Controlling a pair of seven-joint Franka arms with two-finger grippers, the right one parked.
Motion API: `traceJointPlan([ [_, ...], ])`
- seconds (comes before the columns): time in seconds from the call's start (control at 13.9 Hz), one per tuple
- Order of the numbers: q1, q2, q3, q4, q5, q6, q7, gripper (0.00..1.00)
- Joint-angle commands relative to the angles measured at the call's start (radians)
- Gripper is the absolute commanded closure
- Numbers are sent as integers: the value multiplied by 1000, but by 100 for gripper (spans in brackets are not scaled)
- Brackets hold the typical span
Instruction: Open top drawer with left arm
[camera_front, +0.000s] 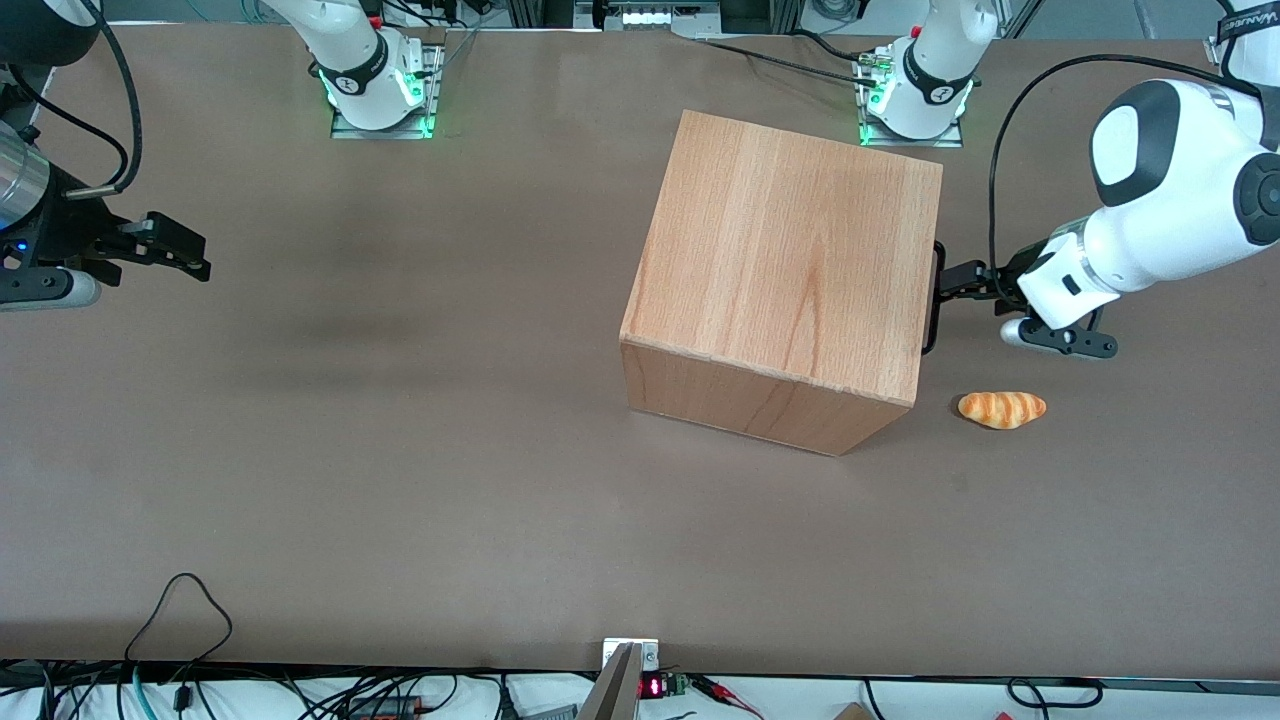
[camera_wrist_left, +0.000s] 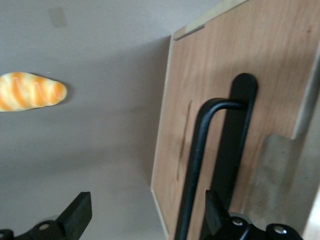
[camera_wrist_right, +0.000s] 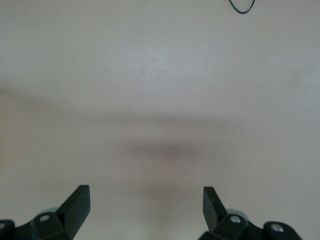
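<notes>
One bread roll (camera_front: 1002, 409), one open-fingered gripper (camera_front: 962, 281)

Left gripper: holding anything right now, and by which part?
Nothing held. The left gripper is open in front of the top drawer, its fingers spread; one sits beside the black handle, not closed on it.

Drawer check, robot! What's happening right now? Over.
Gripper open, at the black bar handle, not clamped. Top drawer shut. Bread roll on table beside cabinet, not blocking.
</notes>
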Motion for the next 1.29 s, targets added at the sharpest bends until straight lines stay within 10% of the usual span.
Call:
traceJointPlan([
  [0.0, -1, 5, -2, -13, -34, 22, 34, 0],
  [1.22, 6, 71, 1, -13, -31, 95, 37, 0],
])
